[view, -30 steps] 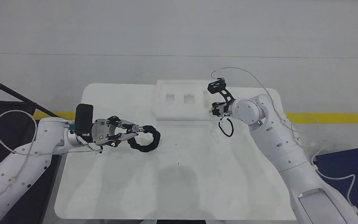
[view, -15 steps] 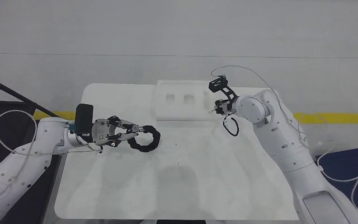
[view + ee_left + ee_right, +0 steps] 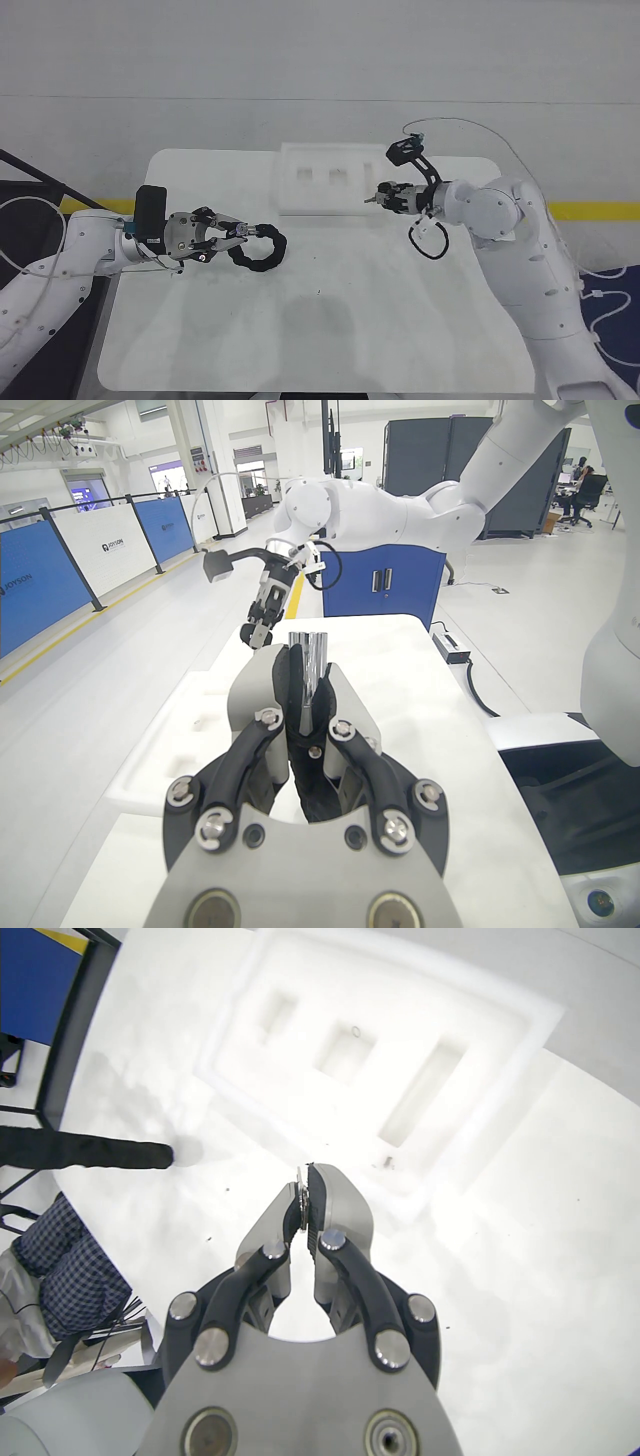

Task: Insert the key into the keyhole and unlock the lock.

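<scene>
My left gripper (image 3: 232, 240) hangs over the left half of the table (image 3: 320, 320), shut on the lock (image 3: 262, 250), whose black sleeved cable curls in a loop. In the left wrist view the lock's silver cylinder (image 3: 312, 655) sticks out between the fingers of that gripper (image 3: 300, 682) and faces the other arm. My right gripper (image 3: 385, 195) is by the foam tray's right end, shut on a small metal key (image 3: 372, 198). The key (image 3: 302, 1200) shows edge-on between the fingertips of that gripper (image 3: 302, 1178). From the left wrist, the right gripper (image 3: 257, 630) is beyond the cylinder and slightly off to one side.
A white foam tray (image 3: 330, 178) with three shallow recesses lies at the table's back middle. From the right wrist, the lock's black cloth-covered cable loop looks like a bar (image 3: 100, 1155) over the table. A thin black cable loop (image 3: 430, 240) dangles from the right wrist. A blue cabinet (image 3: 382, 580) stands past the table's far end.
My right arm has swung out to the right and turned its gripper, so the key now points left toward the lock. The left arm and lock have not moved.
</scene>
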Controlling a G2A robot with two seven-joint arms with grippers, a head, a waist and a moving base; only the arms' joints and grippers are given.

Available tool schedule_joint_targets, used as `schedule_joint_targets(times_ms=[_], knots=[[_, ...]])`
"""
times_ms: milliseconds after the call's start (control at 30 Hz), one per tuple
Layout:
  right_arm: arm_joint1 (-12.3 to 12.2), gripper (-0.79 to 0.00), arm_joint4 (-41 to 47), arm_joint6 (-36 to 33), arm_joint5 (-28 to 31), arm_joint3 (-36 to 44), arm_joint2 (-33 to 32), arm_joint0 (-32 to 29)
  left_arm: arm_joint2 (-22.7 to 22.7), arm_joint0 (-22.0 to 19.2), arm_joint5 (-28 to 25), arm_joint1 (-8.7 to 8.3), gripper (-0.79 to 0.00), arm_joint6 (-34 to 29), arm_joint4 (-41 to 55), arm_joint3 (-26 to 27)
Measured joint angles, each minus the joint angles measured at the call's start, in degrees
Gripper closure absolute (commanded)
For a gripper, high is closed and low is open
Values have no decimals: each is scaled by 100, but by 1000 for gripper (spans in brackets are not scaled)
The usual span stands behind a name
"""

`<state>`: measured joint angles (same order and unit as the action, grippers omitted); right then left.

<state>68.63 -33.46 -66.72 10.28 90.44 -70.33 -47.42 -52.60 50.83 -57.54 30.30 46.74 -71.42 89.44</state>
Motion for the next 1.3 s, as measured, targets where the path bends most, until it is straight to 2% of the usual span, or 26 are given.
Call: schedule_joint_targets(times_ms=[267, 567, 767, 1100, 1300], knots=[[-188, 0, 599, -302, -36, 1544, -779, -989, 0, 0, 0, 0, 0, 0, 0, 0], [-329, 0, 1149, -344, 47, 2563, -1406, -1829, 0, 0, 0, 0, 0, 0, 0, 0], [-389, 0, 1342, -88, 164, 2942, -1698, -2187, 0, 0, 0, 0, 0, 0, 0, 0], [-390, 0, 1349, -70, 172, 2947, -1707, -2197, 0, 2, 3, 1, 0, -2, 1, 3], [-427, 0, 979, -99, 115, 3116, -1623, -2225, 2, 39, 291, 92, 0, -397, 7, 501]])
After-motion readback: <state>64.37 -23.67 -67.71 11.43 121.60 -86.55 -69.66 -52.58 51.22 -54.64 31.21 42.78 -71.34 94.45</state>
